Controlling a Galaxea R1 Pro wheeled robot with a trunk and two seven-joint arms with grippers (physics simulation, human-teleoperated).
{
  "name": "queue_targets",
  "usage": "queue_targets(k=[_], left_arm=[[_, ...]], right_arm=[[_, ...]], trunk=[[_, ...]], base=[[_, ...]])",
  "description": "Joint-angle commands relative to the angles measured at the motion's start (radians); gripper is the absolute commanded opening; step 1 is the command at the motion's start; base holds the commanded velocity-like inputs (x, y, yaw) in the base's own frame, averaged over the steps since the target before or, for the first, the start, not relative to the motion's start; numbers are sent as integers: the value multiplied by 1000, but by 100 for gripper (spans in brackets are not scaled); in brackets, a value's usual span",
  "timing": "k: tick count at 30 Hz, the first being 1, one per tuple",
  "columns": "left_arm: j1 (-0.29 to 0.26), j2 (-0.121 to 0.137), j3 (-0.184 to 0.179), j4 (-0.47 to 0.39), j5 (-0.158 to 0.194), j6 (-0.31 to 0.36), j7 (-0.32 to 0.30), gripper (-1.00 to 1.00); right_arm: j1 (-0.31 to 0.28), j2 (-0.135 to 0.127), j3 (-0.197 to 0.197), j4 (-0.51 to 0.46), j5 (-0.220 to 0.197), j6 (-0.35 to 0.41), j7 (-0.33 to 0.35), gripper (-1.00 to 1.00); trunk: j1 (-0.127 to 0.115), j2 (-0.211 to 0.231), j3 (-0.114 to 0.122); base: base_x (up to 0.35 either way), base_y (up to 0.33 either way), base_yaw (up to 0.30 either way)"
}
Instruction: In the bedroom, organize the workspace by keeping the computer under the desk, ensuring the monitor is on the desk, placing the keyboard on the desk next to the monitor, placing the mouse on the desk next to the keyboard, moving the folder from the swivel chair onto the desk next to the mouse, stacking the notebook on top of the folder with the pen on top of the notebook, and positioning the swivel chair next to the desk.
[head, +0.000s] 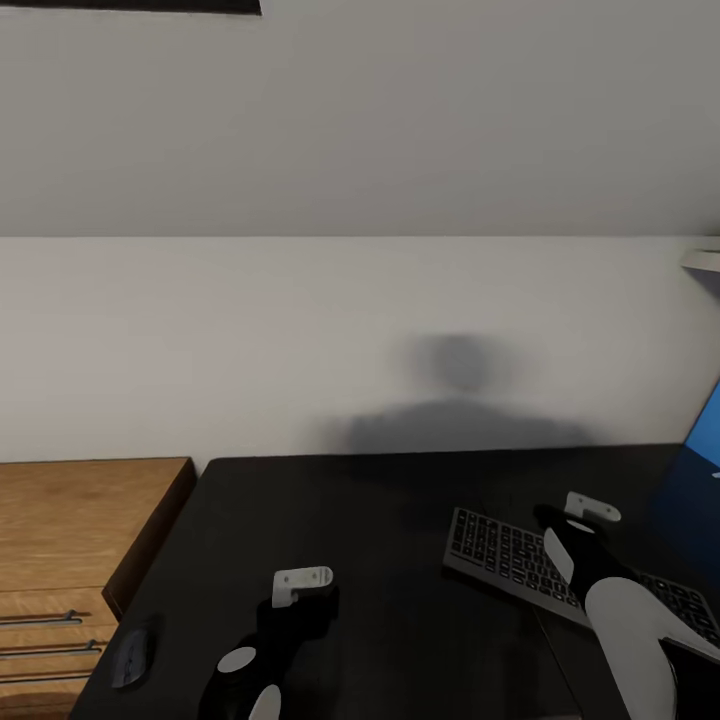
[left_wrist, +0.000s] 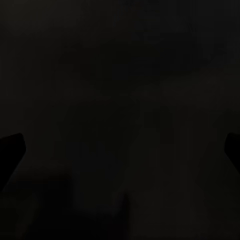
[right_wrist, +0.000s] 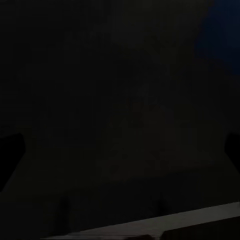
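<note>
1. On the black tabletop (head: 380, 560), the keyboard (head: 510, 555) lies angled at the right, partly under the right arm.
2. Mouse (head: 132, 655) sits near the left edge, beside the oak drawer unit (head: 70, 530).
3. Left end effector (head: 300, 600) and right end effector (head: 575, 520) hover low; can't tell if either is clenched.

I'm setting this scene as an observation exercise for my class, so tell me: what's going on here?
A two-armed robot faces a matte black desk against a pale wall. Both arms hang low over the desktop, and neither the left gripper nor the right gripper holds anything. A slim silver-grey keyboard with dark keys lies on the desk, partly under the right arm. A small black rounded mouse sits at the desk's left front corner, far from the keyboard. An oak drawer unit stands beside the desk.
</note>
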Motion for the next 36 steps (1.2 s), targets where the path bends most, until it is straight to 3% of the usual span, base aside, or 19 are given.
queue_targets(k=[1, 8, 16, 29, 36], left_arm=[[-1, 0, -1, -1, 11, 3, 10, 100], [-1, 1, -1, -1, 11, 3, 10, 100], [-1, 0, -1, -1, 11, 3, 10, 100], [-1, 1, -1, -1, 11, 3, 10, 100], [-1, 1, -1, -1, 11, 3, 10, 100]], right_arm=[[-1, 0, -4, -2, 7, 12, -1, 100], [-1, 0, -6, -4, 5, 68, -2, 100], [-1, 0, -7, -2, 6, 76, -3, 100], [-1, -1, -6, -2, 7, 111, -5, 100], [-1, -1, -6, -3, 7, 162, -5, 100]], trunk=[[4, -8, -4], [31, -57, -26], [61, -113, -51], [61, -113, -51], [73, -134, -61]], base=[[0, 0, 0], [0, 0, 0], [0, 0, 0], [0, 0, 0], [0, 0, 0]])
